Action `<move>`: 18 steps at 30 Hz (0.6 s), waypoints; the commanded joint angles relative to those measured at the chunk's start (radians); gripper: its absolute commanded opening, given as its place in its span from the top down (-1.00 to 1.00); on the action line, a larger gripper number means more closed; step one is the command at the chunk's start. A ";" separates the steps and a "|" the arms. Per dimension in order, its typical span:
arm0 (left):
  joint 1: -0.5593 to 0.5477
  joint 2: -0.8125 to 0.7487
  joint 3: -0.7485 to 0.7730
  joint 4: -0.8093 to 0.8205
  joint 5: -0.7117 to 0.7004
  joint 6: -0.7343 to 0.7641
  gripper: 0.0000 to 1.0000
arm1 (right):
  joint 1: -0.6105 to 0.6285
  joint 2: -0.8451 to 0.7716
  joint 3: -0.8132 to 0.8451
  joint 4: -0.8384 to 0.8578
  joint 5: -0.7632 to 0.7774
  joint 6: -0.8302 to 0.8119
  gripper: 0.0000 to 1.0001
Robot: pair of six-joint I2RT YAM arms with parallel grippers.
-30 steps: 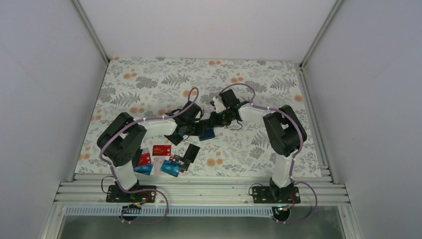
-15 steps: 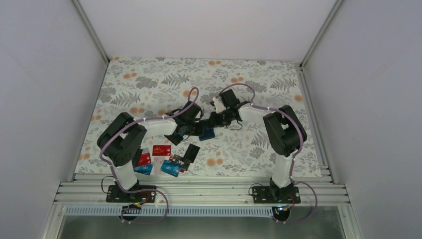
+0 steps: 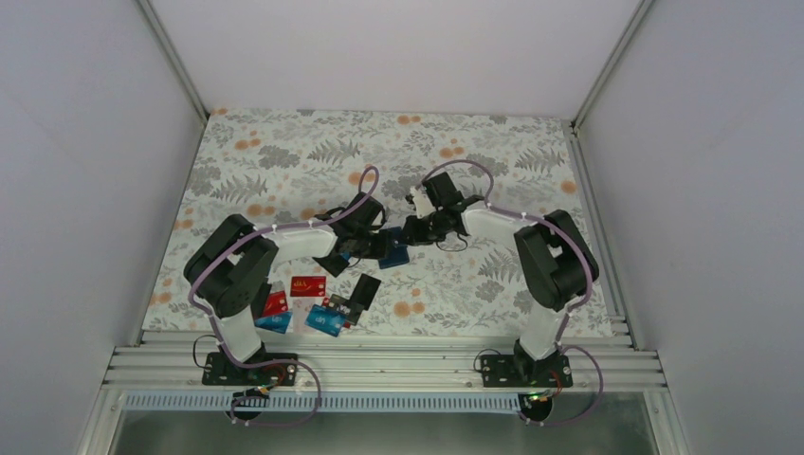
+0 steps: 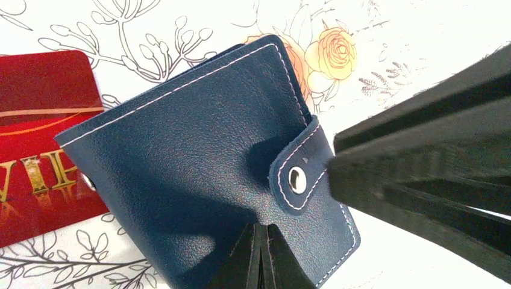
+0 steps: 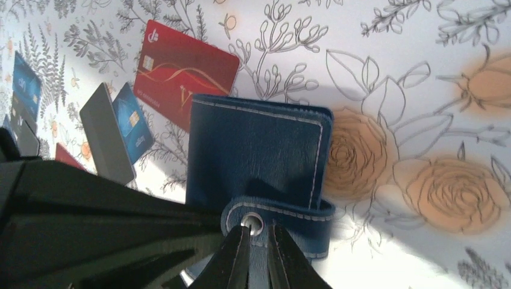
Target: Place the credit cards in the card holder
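Floral tabletop (image 3: 284, 152): you have the card holder (image 3: 393, 254) mid-tabletop, snapped shut. The left gripper (image 4: 260, 235) is closed, pressing it, and the right gripper (image 5: 258, 235) is slightly open by its tab. Credit cards (image 3: 308, 285) lie loose near the near-left corner, seemingly none inserted.

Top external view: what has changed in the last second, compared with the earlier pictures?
The right arm swung its elbow outward, to the right, and the right gripper shifted slightly right. No grip visibly changed. The left arm, card holder and credit cards stayed.
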 commanded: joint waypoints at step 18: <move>-0.007 -0.056 0.092 -0.095 -0.027 -0.022 0.78 | 0.010 -0.119 -0.222 0.176 -0.077 0.077 0.77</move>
